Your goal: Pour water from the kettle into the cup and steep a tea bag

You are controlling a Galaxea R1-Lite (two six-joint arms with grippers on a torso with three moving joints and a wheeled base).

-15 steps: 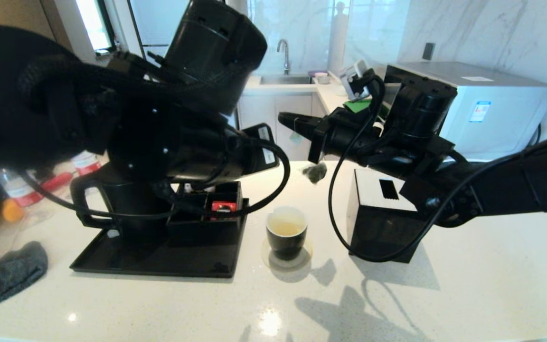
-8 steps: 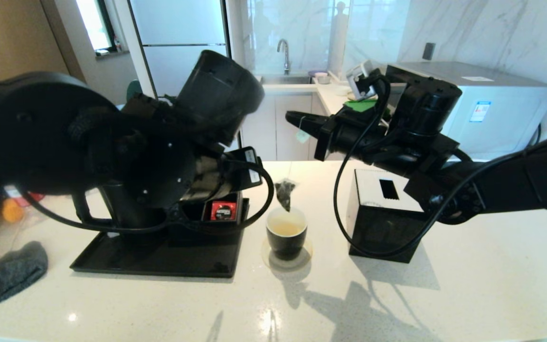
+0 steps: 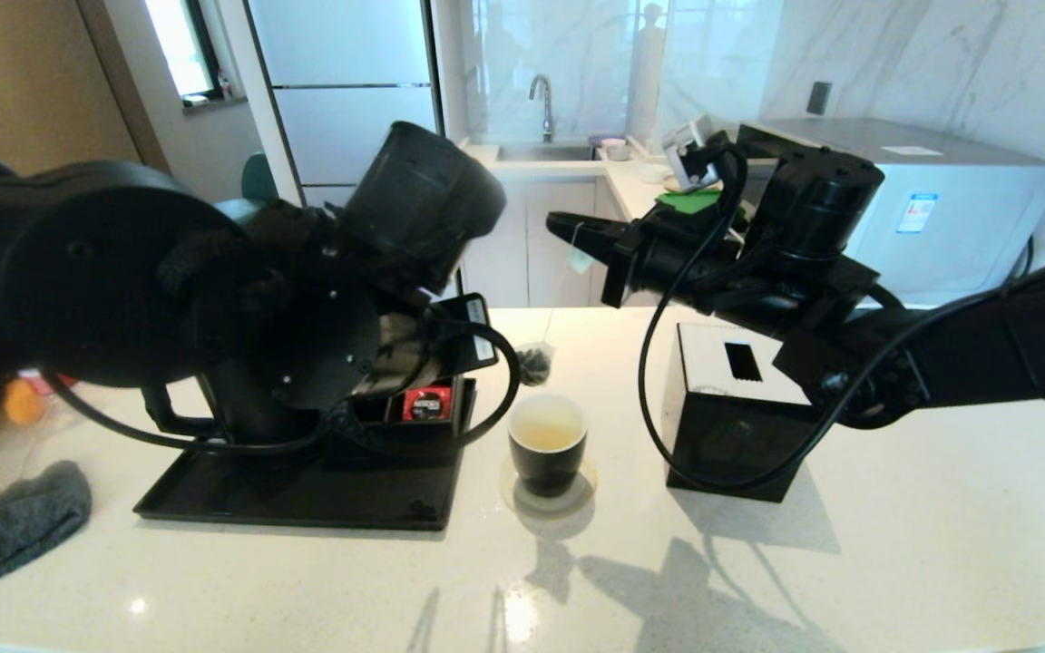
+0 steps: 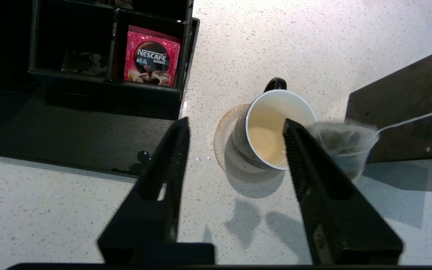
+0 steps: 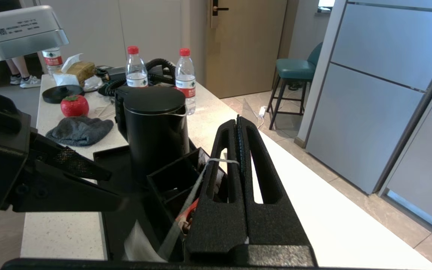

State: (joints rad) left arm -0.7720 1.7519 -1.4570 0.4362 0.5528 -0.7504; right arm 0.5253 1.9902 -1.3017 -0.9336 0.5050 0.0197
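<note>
Pale speckled stone counter (image 3: pixel 758 562), glossy, carrying sharp shadows of both arms. Beyond it a bright kitchen: marble wall, sink with tap (image 3: pixel 542 102), tall grey fridge doors, teal stool (image 5: pixel 294 69) by a wooden door.

Right gripper (image 3: pixel 568 229) high over the counter's middle, fingers (image 5: pixel 238 150) pressed together on the thin white string (image 5: pixel 201 176). Hanging from that string, the tiny dark greyish tea bag (image 3: pixel 536 361), in the air just left of and above the small glossy black cup with white inside (image 3: pixel 547 446), not in it. Pale yellowish water (image 4: pixel 264 138) inside the cup, a clear round coaster beneath.

Left gripper (image 4: pixel 234 129) to the left of the cup, fingers parted at a middling gap, holding nothing; tea bag just outside one fingertip (image 4: pixel 291 131).

Tall matte black kettle with flat lid (image 5: pixel 156 131) upright at the left on a black rectangular tray (image 3: pixel 305 499), beside a black divided organiser with a red coffee sachet (image 4: pixel 151 56). Black cube box with white slotted top (image 3: pixel 731 408) right of the cup. Far left: grey cloth (image 3: pixel 14 526), two red-capped clear bottles (image 5: pixel 185 78), red strawberry-shaped object (image 5: pixel 74 105).
</note>
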